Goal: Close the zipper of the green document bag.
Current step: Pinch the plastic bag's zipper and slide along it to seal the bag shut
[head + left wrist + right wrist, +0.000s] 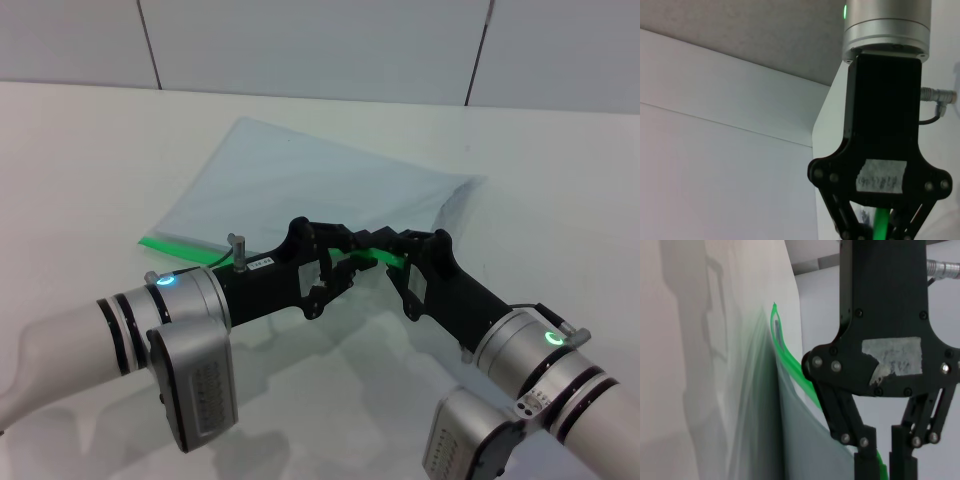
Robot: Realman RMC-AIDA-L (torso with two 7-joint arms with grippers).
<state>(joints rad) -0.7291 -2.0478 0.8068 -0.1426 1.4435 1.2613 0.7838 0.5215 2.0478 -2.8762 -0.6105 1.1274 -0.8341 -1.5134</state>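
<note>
The green document bag (310, 190) lies flat on the white table (90, 180), a pale blue-grey pouch. Its zipper (180, 247) is the bright green strip along the near long edge. Both grippers meet at the right part of that strip, facing each other. My left gripper (350, 265) comes in from the left and is shut on the strip. My right gripper (398, 262) comes from the right and is shut on it beside the left one. The strip is lifted and bowed there (785, 347). The right wrist view shows the right gripper; the left wrist view shows the left gripper. I cannot make out the slider tab.
The table runs back to a tiled wall (320, 40). The bag's right corner (455, 195) is raised and creased. Both forearms fill the near part of the table.
</note>
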